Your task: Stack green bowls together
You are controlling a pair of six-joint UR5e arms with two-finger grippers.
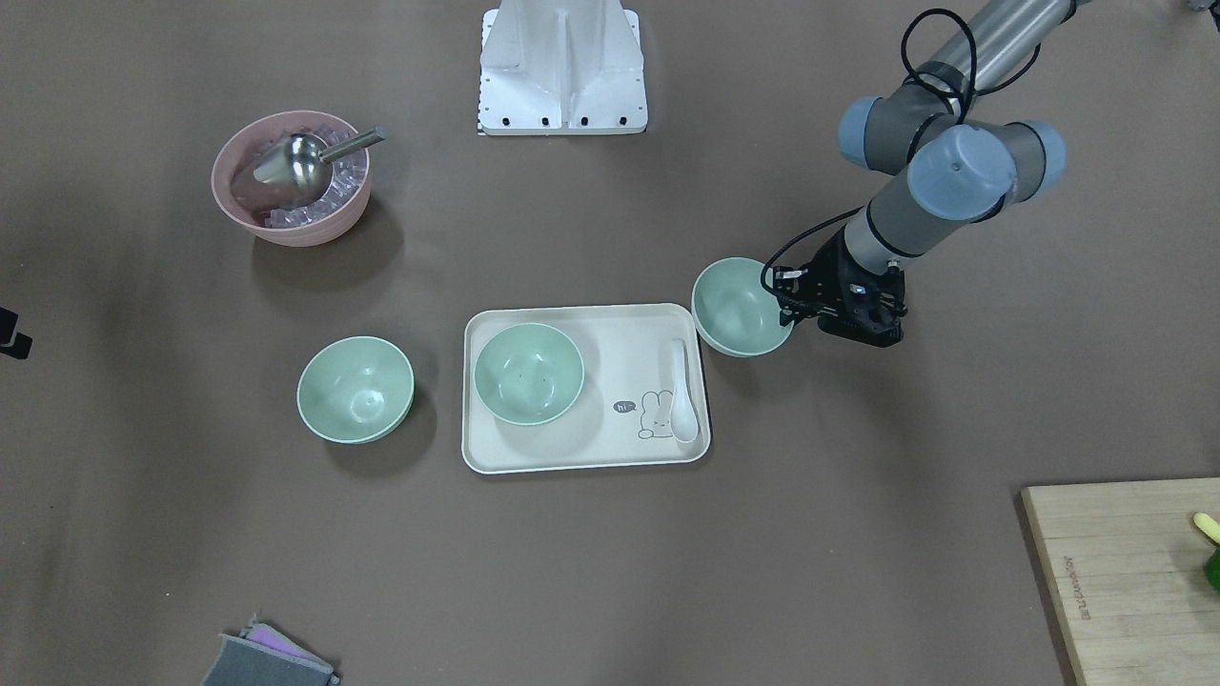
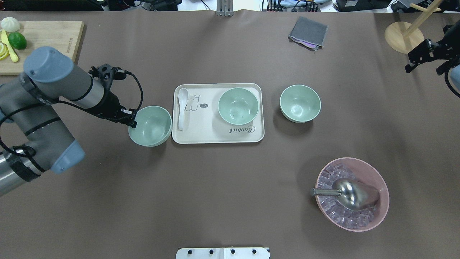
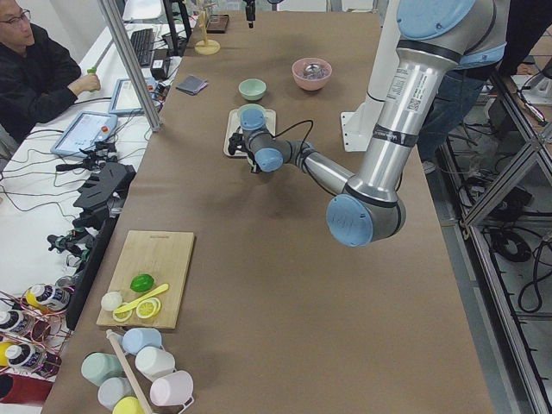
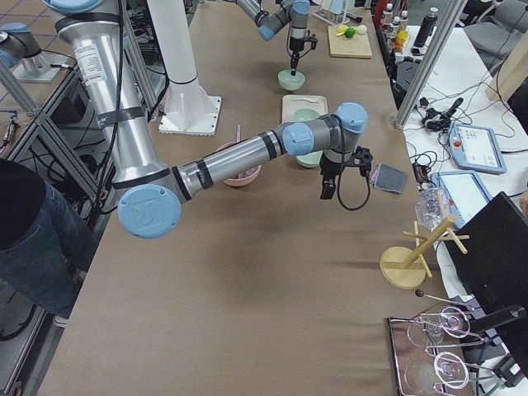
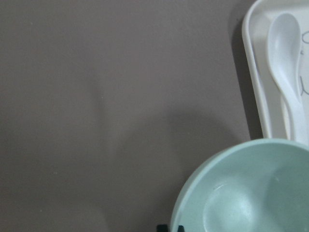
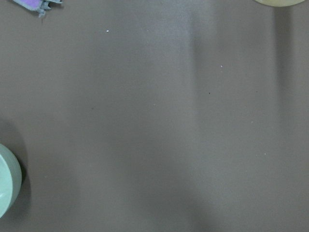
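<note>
The left end effector [image 2: 132,121] is clamped on the rim of the first green bowl [image 2: 152,126], just beside the tray [image 2: 215,136]. The second green bowl [image 2: 238,106] is seated in the tray, and the third green bowl [image 2: 300,103] on the tabletop [image 2: 215,187]. All are turned mouth-up. The right end effector [image 2: 426,66] is parted.

A long table [image 2: 230,201] under a brown covering fills the room, flanked by a white side bench [image 3: 30,220] carrying tablets [image 3: 86,134]. Aluminium posts [image 3: 131,65] rise along its edge.
</note>
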